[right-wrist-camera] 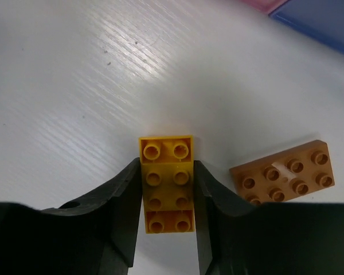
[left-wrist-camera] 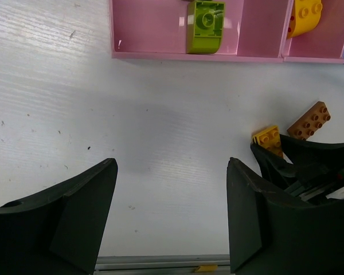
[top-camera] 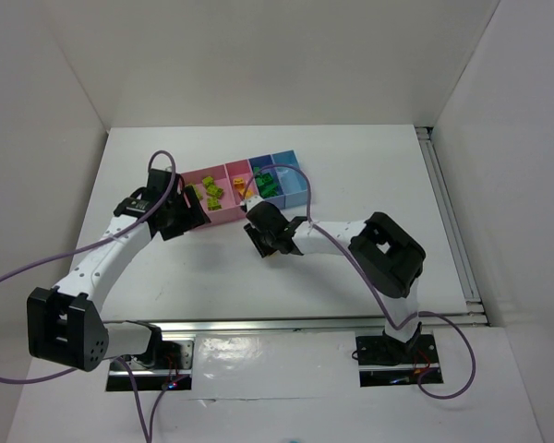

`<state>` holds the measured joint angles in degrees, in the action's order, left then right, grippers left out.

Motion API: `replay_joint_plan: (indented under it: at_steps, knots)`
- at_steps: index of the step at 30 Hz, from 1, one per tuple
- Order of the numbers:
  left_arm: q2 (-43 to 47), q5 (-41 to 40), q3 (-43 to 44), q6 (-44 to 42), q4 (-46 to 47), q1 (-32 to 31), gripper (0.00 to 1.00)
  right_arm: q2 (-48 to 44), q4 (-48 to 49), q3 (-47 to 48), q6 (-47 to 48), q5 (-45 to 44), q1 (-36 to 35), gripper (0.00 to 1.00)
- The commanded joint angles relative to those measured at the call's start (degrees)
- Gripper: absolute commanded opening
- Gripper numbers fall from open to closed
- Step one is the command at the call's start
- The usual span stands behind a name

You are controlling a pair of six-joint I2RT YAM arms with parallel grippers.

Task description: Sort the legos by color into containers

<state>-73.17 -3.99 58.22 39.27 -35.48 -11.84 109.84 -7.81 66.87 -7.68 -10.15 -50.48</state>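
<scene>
My right gripper (right-wrist-camera: 166, 192) is shut on a yellow-orange lego (right-wrist-camera: 166, 183), its fingers pressed against the long sides, low over the white table. A brown-orange lego (right-wrist-camera: 284, 175) lies flat just to its right. Both legos also show in the left wrist view, the yellow-orange one (left-wrist-camera: 268, 137) and the brown-orange one (left-wrist-camera: 309, 120). My left gripper (left-wrist-camera: 172, 172) is open and empty, just in front of the left pink container (left-wrist-camera: 160, 34), which holds a lime green lego (left-wrist-camera: 205, 26). The row of containers (top-camera: 189, 175) holds lime green legos (top-camera: 210, 192), two yellow-orange ones (top-camera: 241, 187) and dark green ones (top-camera: 266, 185).
The light blue container (top-camera: 294, 164) ends the row on the right. A metal rail (top-camera: 448, 212) runs along the table's right edge. White walls enclose the table. The two grippers are close together in front of the containers.
</scene>
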Motion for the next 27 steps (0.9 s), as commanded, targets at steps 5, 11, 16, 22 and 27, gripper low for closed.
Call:
replay_joint_plan:
  at_steps: [5, 11, 16, 22, 27]
  knots:
    - [0.4, 0.0, -0.4, 0.0, 1.1, -0.2, 0.80, -8.0, -6.9, 6.2, -2.2, -5.9, -0.4, 0.17]
    - [-0.7, -4.5, -0.4, 0.5, -1.9, 0.3, 0.80, -7.5, -8.8, 16.7, -2.8, -9.8, 0.4, 0.17]
    - [0.7, -4.0, -1.0, 0.3, -1.9, 1.6, 0.80, 5.9, -11.2, 32.2, -0.1, -11.6, 4.2, 0.18]
    - [2.5, -4.5, 0.3, -1.7, -3.2, 3.3, 0.81, 18.8, -13.8, 52.1, 1.2, -8.9, 8.1, 0.36]
    - [3.6, -4.0, 0.8, -2.3, -3.7, 3.9, 0.81, 25.1, -16.5, 61.7, 2.4, -8.7, 8.6, 0.71]
